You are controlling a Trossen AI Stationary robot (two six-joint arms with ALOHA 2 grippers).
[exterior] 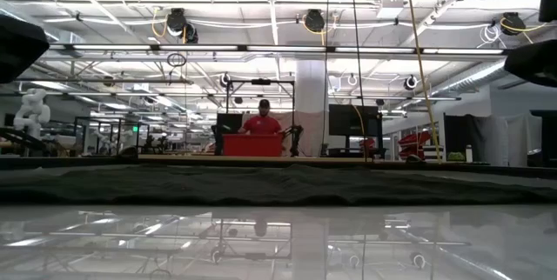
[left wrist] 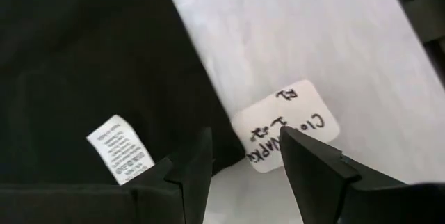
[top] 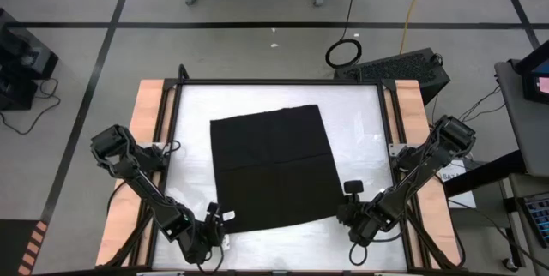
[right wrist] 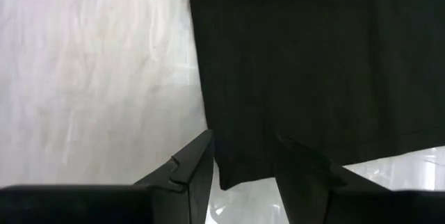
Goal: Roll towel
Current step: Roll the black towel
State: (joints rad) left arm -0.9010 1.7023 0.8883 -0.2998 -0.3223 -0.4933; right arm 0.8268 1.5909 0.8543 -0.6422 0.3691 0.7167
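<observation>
A robotics lab: beyond the counter (exterior: 278,228) stretch other workstations with monitors (exterior: 352,120), a red bin (exterior: 252,144), ceiling trusses and hanging cables (exterior: 416,54).

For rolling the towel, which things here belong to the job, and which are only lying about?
Belong to the job:
- towel, flat on the table
- left gripper, open at a near corner
- right gripper, open at the other near corner

Lying about:
- label on the table beside the towel
- cable loop on the floor
</observation>
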